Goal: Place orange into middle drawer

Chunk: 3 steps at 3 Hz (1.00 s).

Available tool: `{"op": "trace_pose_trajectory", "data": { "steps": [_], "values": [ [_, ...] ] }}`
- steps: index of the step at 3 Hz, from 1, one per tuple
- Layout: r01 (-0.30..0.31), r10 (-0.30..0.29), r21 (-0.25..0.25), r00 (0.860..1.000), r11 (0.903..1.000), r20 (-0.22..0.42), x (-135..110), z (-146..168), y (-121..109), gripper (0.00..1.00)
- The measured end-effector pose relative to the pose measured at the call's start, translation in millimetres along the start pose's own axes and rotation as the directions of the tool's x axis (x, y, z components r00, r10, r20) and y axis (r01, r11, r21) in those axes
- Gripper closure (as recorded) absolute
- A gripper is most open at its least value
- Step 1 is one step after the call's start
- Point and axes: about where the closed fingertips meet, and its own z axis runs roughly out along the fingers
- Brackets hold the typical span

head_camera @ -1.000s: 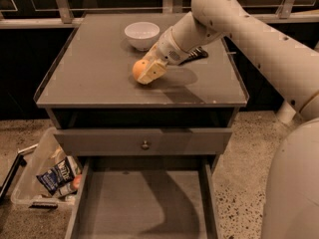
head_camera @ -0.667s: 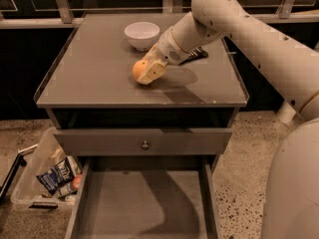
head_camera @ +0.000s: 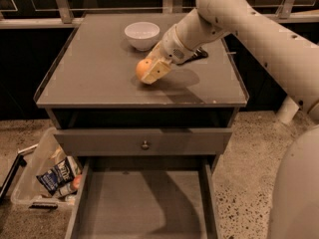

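Plainly held gripper (head_camera: 149, 72) against orange (head_camera: 141, 67), six o'clock from bowl (head_camera: 142, 41); couldn't tell clasp. Risked dropping it short of middle drawer (head_camera: 144, 203) if loose.

Matt grey surface (head_camera: 99, 78) with faint sheen, glossy smooth white bowl (head_camera: 142, 35), matt orange (head_camera: 141, 67), cream plastic-looking end effector (head_camera: 151, 71) against the orange on the surface, smooth matt grey middle drawer (head_camera: 144, 208), shiny metal knob (head_camera: 145, 145), speckled stone-like floor (head_camera: 249, 173), clear plastic bin (head_camera: 30, 183)
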Motion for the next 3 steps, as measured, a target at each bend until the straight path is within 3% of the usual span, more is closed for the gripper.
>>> {"op": "trace_pose_trajectory", "data": {
  "steps": [2, 3],
  "values": [
    [0.017, -0.017, 0.074, 1.0, 0.9971, 0.004, 1, -58, 24, 1.0],
    [0.04, -0.041, 0.129, 0.999, 0.9908, 0.003, 1, -88, 49, 1.0]
  ]
}}
